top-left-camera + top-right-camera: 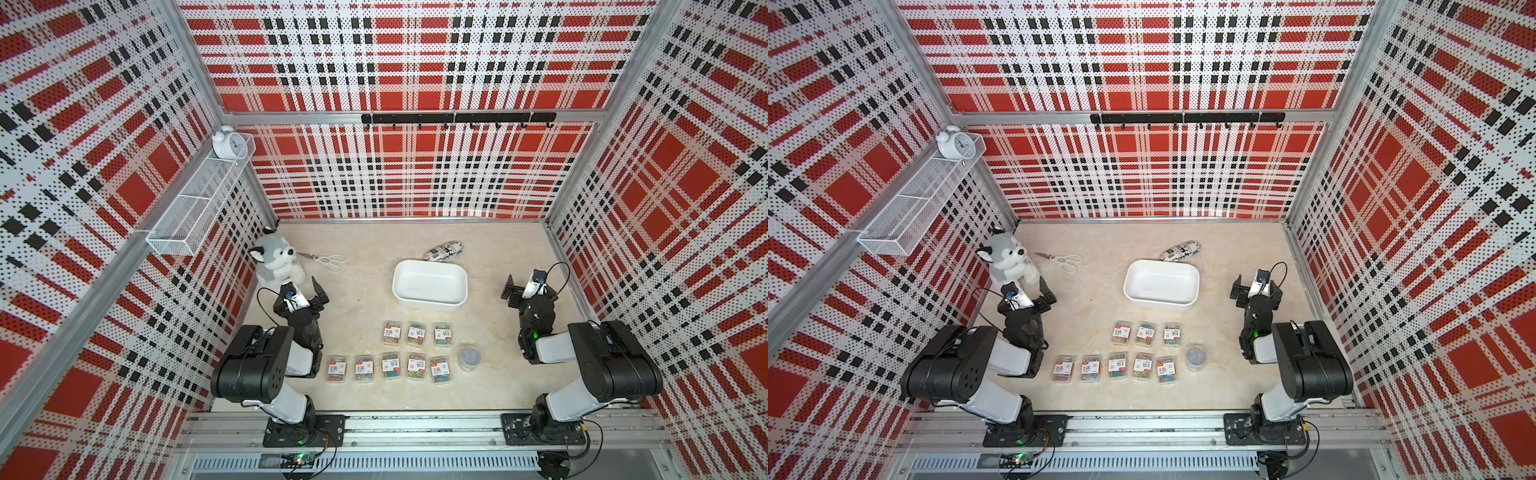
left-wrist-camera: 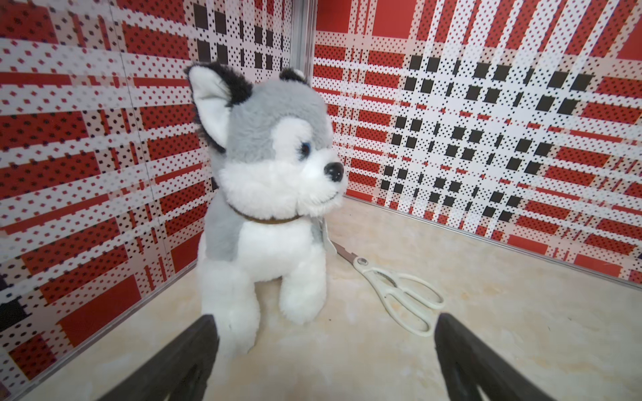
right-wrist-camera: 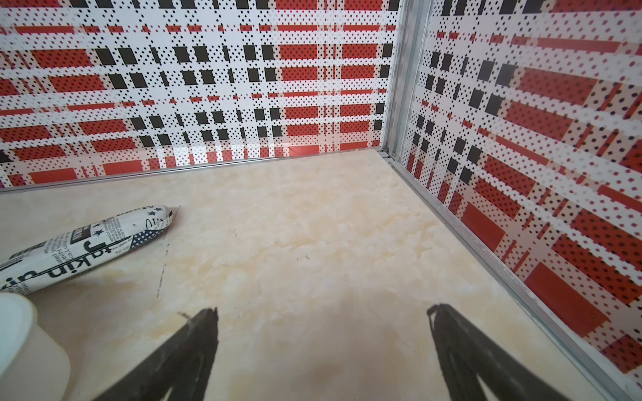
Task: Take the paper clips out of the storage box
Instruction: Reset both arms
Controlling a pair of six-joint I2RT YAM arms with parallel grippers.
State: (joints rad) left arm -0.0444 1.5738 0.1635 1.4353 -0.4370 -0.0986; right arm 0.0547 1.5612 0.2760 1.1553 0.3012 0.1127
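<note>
The white storage box stands at mid-table and its inside shows only bare white in both top views. The paper clips lie on the table in front of it: a row of three clear cases, a longer row of several cases nearer the front, and a round clear tub at the right end. My left gripper hovers open left of the box, facing a plush dog, nothing between its fingers. My right gripper is open and empty right of the box; a box corner shows beside it.
A plush husky and white scissors sit at the back left. A black-and-white printed pouch lies behind the box. A wire-mesh basket with an alarm clock hangs on the left wall, a hook rail on the back wall.
</note>
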